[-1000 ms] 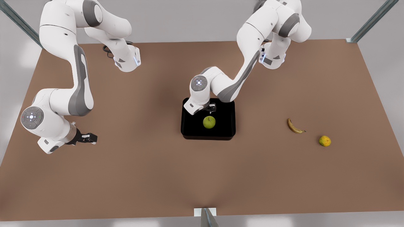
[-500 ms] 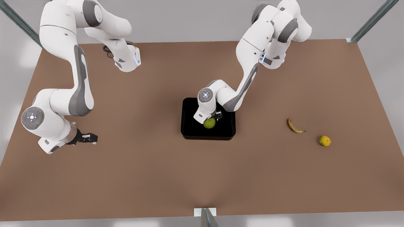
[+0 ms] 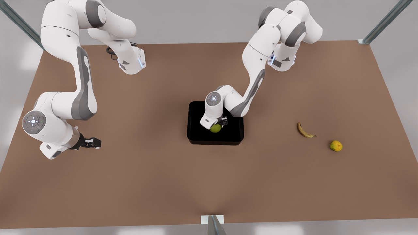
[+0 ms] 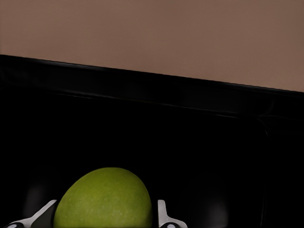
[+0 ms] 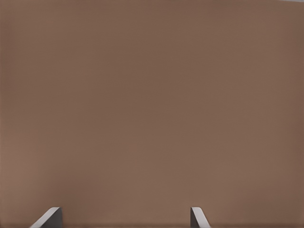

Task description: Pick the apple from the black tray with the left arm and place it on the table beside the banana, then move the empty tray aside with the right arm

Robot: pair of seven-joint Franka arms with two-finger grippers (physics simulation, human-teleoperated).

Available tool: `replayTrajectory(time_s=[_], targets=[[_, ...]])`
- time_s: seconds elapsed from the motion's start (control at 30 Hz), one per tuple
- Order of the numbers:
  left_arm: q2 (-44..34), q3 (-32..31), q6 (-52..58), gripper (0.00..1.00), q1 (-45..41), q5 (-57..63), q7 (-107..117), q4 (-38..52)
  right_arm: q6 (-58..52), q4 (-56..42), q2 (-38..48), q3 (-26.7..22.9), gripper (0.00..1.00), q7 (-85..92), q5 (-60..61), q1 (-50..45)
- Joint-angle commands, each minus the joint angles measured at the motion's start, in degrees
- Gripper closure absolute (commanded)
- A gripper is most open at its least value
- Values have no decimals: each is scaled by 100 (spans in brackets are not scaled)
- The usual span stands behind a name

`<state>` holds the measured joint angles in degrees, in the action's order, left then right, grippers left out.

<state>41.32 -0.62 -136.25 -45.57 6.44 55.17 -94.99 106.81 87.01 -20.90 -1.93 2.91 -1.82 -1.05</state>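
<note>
Green apple (image 3: 216,128) sits in the black tray (image 3: 196,130), between the left gripper's (image 3: 218,125) spread jaws, grip uncertain; right gripper (image 3: 94,142) waits at nine o'clock over the surface (image 3: 163,182), jaws apart, empty.

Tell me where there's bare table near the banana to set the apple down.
Bare table lies between the black tray and the banana, and toward the near edge. It is tighter between banana and the yellow-orange fruit.
</note>
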Motion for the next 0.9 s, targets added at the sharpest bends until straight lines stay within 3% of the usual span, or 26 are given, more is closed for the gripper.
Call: replayTrajectory(time_s=[0.0, 0.07, 0.1, 0.13, 0.2, 0.27, 0.37, 0.43, 0.47, 0.53, 0.6, 0.67, 0.7, 0.73, 0.87], targets=[[8, 0, -121, 0, -4, 147, 328, -37, -2, -8, 7, -1, 0, 34, -3, 0], [16, 0, -112, 0, -4, 147, 328, -72, -2, 0, -20, -1, 0, 25, -3, 0], [8, 0, -95, 20, -4, 147, 328, -72, -2, -8, -20, -1, 0, 34, -3, 0], [-10, 0, -59, 32, -4, 147, 302, -72, -2, 0, -20, -1, 0, 25, -3, 0], [-71, 0, 107, 29, -4, 156, 275, -72, -2, -8, -20, -1, 0, 34, -3, 0], [-536, 9, 1072, 28, 48, 147, -215, -46, -2, 0, -20, -1, 0, 34, -3, 0], [-1504, 0, 2603, 28, 786, 59, -1903, -55, -2, -8, -20, -1, 0, 34, -3, 0], [-1627, 9, 2771, 28, 1558, -55, -3045, -46, -11, -8, -2, 8, 0, -10, -3, -18], [-1610, 18, 2744, 28, 2129, -47, -3843, -46, -308, -96, 321, 183, 0, -272, 58, -158], [-1452, 18, 2464, 28, 3159, -47, -5260, -46, -2198, -1115, 411, 1308, 0, -1897, -21, -246], [-1188, 27, 2103, 28, 3915, 24, -6307, -55, -2586, -1133, 630, 2012, 0, -2163, -12, -281], [-784, 35, 1646, 28, 4276, 102, -6659, -72, -2534, -1125, 508, 2645, 0, -3525, 67, -509], [-731, 35, 1602, 28, 4390, 314, -6677, -116, -2411, -1116, 51, 2636, 0, -4236, 304, -791], [-669, 35, 1505, 28, 4513, 314, -6844, -125, -1866, -1028, -125, 2645, 0, -4729, 524, -809], [-362, 44, 1180, 25, 4751, 331, -7055, -81, -1514, -1107, -600, 2654, 0, -6514, 498, -1275]])
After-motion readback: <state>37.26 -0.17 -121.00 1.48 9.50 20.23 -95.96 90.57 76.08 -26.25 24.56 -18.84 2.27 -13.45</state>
